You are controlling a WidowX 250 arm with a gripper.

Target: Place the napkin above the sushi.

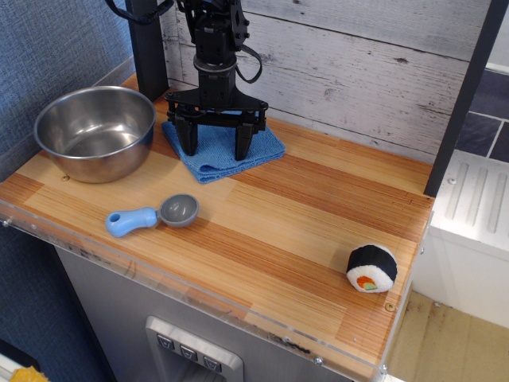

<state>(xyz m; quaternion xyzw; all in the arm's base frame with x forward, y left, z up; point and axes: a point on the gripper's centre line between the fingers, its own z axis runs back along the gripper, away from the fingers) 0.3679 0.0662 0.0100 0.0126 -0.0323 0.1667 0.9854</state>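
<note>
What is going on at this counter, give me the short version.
A single robot arm has its hand lowered over the blue napkin at the back of the wooden counter, fingers spread and reaching down onto the cloth, not closed on it. The napkin lies beside the steel bowl. The sushi sits alone near the front right corner, and a blue-handled scoop lies untouched in front. The napkin is nowhere near the sushi yet.

Whitewashed plank wall point(358, 72) running behind a striped wooden desk point(286, 231); blue textured panel point(56, 40) closing in the left side; black posts point(469, 95) standing at the back left and at the right; clear plastic strip edging the desk front; grey cabinet face point(119, 318) with a button panel point(191, 350) below; white ribbed surface point(477, 207) and dark tiles sitting at far right
</note>
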